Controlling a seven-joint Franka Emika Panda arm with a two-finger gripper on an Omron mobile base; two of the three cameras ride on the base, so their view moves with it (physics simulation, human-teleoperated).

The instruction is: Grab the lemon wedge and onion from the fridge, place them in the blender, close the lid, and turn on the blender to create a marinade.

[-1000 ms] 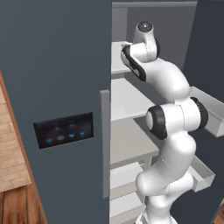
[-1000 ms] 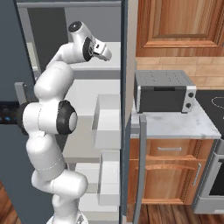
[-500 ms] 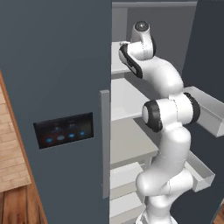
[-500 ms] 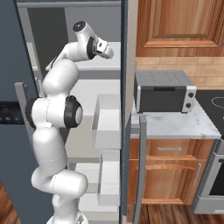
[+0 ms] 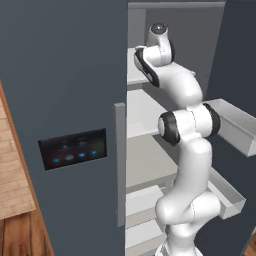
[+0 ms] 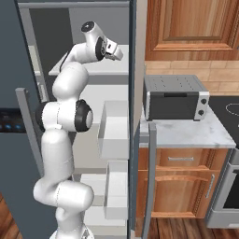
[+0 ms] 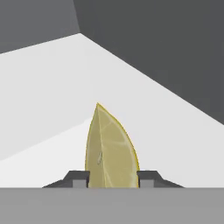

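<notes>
A yellow lemon wedge (image 7: 111,148) stands on its edge on a pale fridge shelf (image 7: 48,83). My gripper (image 7: 113,177) has it between its jaws, and each dark fingertip (image 7: 78,178) presses a side of the wedge. In the right base view the gripper (image 6: 116,52) reaches over the upper shelf (image 6: 93,70) of the open slate-grey fridge (image 5: 75,100). The onion, the blender and the lid are out of view.
The fridge's open door carries pale bins (image 5: 235,125) to the right of the arm. Beside the fridge, a silver toaster oven (image 6: 175,98) sits on a marble counter (image 6: 186,133) over wooden cabinets. The shelf's dark back wall (image 7: 153,48) is just beyond the wedge.
The arm has straightened upward and the hand has settled at the upper shelf. The jaws have closed in from wide open onto the wedge.
</notes>
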